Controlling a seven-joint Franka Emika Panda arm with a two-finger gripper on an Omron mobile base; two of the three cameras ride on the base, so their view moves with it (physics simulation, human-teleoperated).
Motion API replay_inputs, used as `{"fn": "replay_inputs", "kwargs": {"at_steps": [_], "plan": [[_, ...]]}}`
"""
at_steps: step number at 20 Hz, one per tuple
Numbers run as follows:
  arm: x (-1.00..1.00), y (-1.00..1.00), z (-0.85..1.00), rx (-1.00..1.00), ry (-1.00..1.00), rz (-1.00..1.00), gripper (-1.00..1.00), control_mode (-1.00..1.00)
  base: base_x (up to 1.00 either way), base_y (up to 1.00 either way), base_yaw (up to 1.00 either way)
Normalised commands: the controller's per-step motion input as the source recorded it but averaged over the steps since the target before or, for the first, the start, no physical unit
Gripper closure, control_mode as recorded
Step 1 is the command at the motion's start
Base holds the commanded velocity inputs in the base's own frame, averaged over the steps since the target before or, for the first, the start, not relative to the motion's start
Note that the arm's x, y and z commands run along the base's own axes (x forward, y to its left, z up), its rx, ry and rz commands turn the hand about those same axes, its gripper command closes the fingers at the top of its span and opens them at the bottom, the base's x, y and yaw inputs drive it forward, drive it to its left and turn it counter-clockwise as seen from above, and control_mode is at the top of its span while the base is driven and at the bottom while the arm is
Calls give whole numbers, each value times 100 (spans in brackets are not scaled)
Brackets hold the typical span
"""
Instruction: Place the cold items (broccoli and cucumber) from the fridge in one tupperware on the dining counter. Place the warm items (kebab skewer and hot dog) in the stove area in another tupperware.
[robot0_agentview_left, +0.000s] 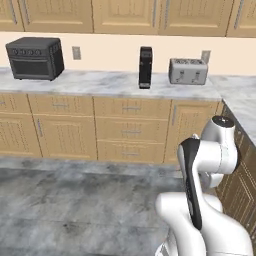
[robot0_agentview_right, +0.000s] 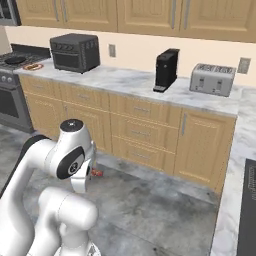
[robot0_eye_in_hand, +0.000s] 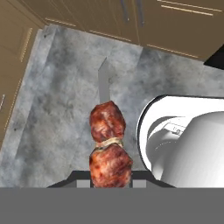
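Fingers are closed on the kebab skewer at the bottom centre of the hand view; its two browned meat chunks rise between them and the bare metal tip points toward the upper centre, over the grey marbled floor. Cabinet fronts run along the top edge of that frame. In the right base view, the bench carries a toaster oven at upper left, a coffee machine at centre, and a toaster at right. A stove sits at the far left edge.
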Motion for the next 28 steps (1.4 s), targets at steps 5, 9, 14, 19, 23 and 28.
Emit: {"fn": "replay_inputs", "kwargs": {"at_steps": [5, 9, 14, 19, 23, 28], "plan": [[0, 0, 0, 0, 0, 0, 100, 100, -100, -24, 19], [0, 0, 0, 0, 0, 0, 100, 100, -100, -36, 16], [0, 0, 0, 0, 0, 0, 100, 100, -100, -9, 5], [0, 0, 0, 0, 0, 0, 100, 100, -100, 15, -4], [0, 0, 0, 0, 0, 0, 100, 100, -100, 64, -12], [0, 0, 0, 0, 0, 0, 100, 100, -100, 92, -20]]}}
